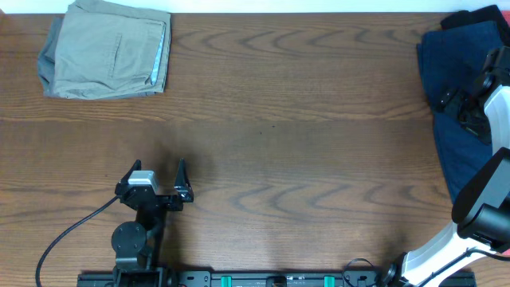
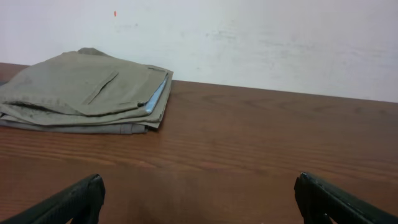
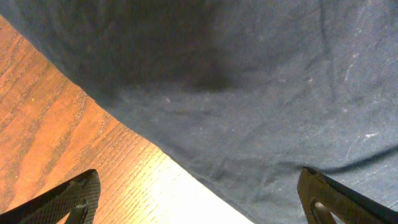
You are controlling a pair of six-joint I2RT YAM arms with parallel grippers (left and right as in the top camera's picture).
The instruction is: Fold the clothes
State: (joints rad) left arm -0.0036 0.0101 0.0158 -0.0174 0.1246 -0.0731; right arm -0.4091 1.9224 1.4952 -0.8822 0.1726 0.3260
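Item one: a navy garment (image 1: 450, 155), unfolded, is lying at the far right edge of the table and running off the right side of the overhead view; in the right wrist view its cloth (image 3: 249, 93) is spreading loosely over the wood with shallow creases.

Item two: the right gripper (image 1: 456, 108) is hovering over that garment, its jaws released and spread wide (image 3: 198, 186), grasping nothing.

Item three: khaki trousers (image 1: 107, 49), folded into a neat stack, are sitting at the far left corner, a pale blue lining (image 2: 155, 96) peeking out along the right edge.

Item four: the left gripper (image 1: 157, 174) is resting at the near left, well apart from both garments, jaws parted and empty (image 2: 199, 186), facing the trousers.

Item five: the table (image 1: 303, 119), dark brown wood grain, is meeting a plain white wall (image 2: 261, 37) on its far side.

Item six: a black cable (image 1: 72, 231) is looping at the near left.
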